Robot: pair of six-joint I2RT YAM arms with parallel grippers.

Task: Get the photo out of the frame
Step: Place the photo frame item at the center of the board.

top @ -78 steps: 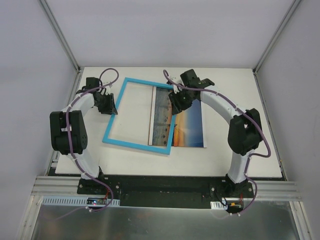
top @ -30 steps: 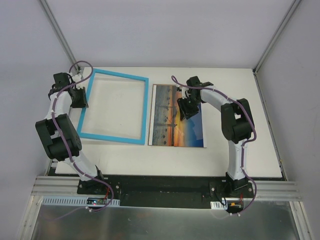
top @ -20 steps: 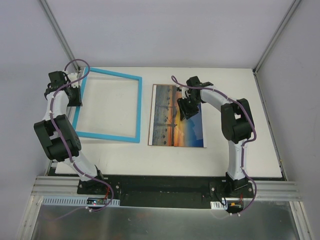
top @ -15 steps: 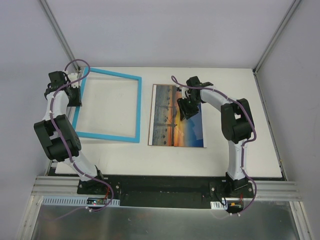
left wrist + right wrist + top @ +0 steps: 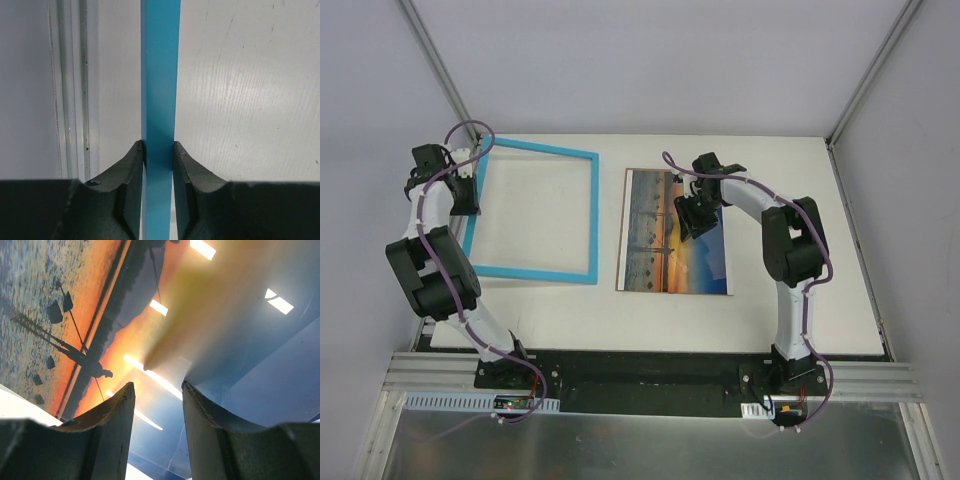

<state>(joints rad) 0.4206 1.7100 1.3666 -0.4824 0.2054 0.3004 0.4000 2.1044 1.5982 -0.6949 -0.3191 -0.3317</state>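
Separation looks all but complete: in the overhead view the frame (image 5: 594, 220) is over the left half of the white worktop (image 5: 845, 290), its left side held up by the left claw. Bare worktop shows through its turquoise border, so nothing sits inside it. The photo (image 5: 655, 245) lies face up at the centre of that view, just beside the frame's right rail and apart from it, with a thin strip of worktop between them.

The left claw (image 5: 159, 146) is clamped on the frame's left rail. In the left wrist view both dark fingers press the sides of the blue strip (image 5: 160, 75), which runs up the middle of the picture. The right claw (image 5: 158, 385) stands with its jaws apart over the upper right part of the photo, gripping nothing. The sunset and its dark figures (image 5: 75, 315) fill the top left of the right wrist view.

As I judge it, what is left is small: set down the frame and draw both arms clear.

Whether the right fingertips rest on the print or hang just above it cannot be told. Bright glare streaks and a bluish sheen cover the right half of the wrist view, so I cannot say whether a clear sheet lies over that part of the photo. No backing board shows; one under the print would be hidden. The left arm covers the rail where it is gripped in the overhead view.
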